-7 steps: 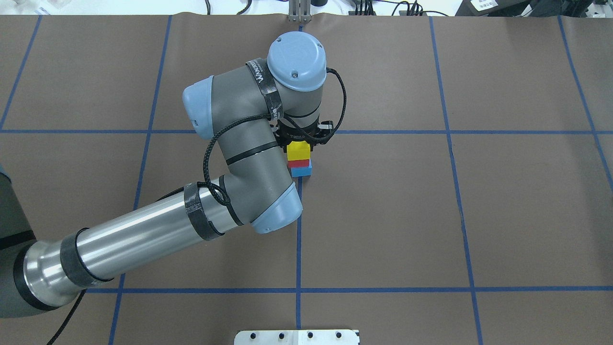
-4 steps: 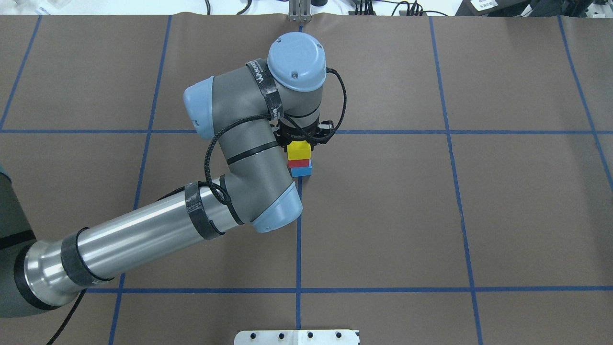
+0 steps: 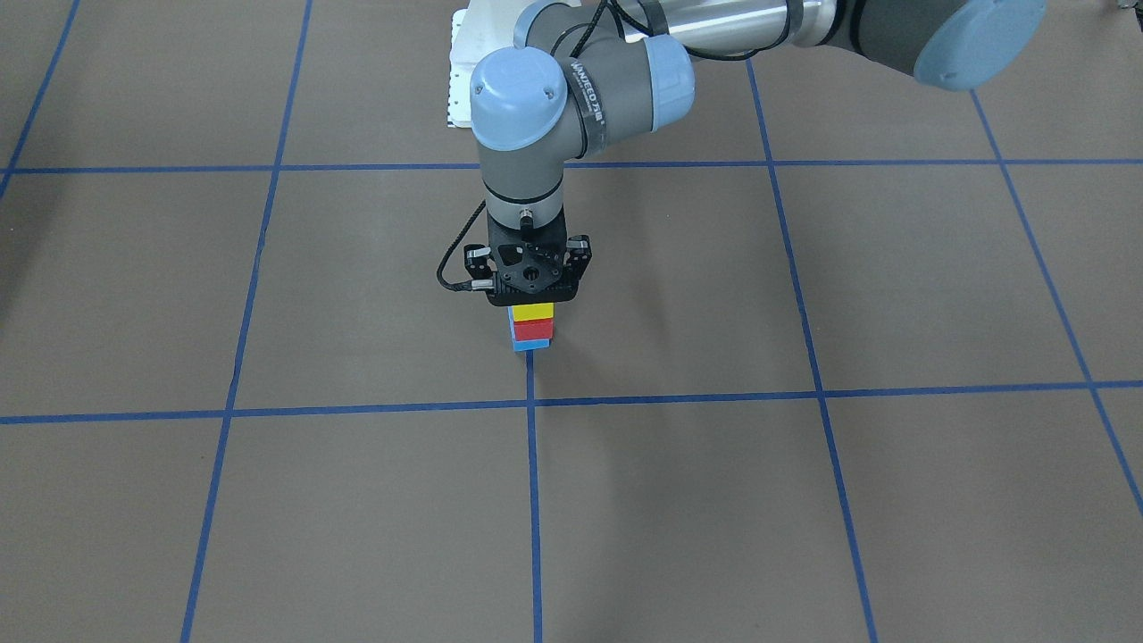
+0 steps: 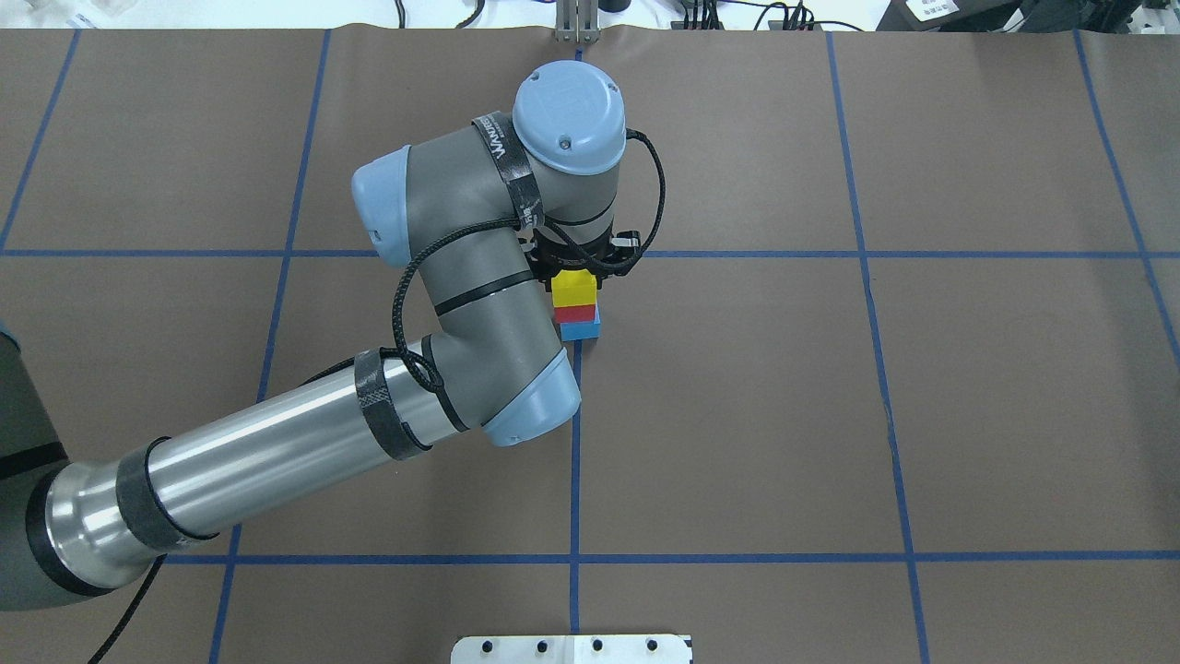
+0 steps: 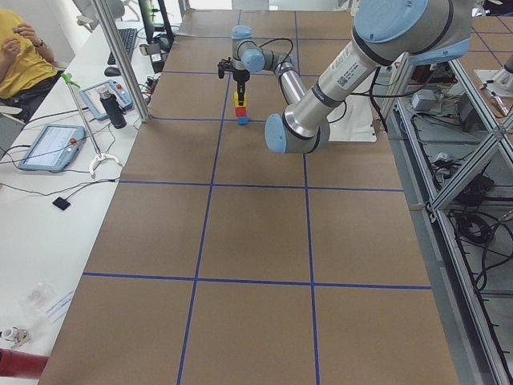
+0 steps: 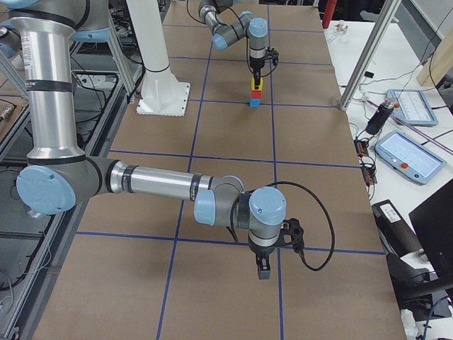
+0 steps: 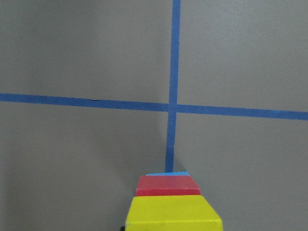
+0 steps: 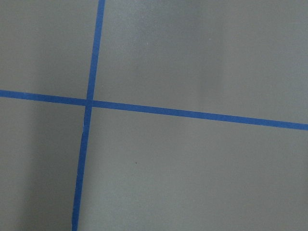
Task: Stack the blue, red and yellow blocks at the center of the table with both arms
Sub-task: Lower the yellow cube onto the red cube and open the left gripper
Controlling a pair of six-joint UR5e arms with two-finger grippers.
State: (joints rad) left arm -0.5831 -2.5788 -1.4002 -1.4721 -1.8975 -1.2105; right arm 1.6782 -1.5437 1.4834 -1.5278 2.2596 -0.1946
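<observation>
A stack stands at the table's middle by a tape crossing: blue block (image 3: 525, 345) at the bottom, red block (image 3: 533, 329) on it, yellow block (image 3: 533, 312) on top. The overhead view shows the same yellow (image 4: 572, 289), red (image 4: 576, 314) and blue (image 4: 581, 330) blocks. My left gripper (image 3: 533, 304) points straight down over the stack and looks shut on the yellow block, which fills the bottom of the left wrist view (image 7: 173, 214). My right gripper (image 6: 263, 270) hangs low over bare table far from the stack. I cannot tell whether it is open or shut.
Blue tape lines (image 4: 573, 461) divide the brown table cover into squares. The white base plate (image 4: 572, 648) sits at the robot's edge. A side table with tablets (image 5: 50, 146) and a person runs along the far side.
The left arm's wrist has shifted only a hair. The stack has not moved.
</observation>
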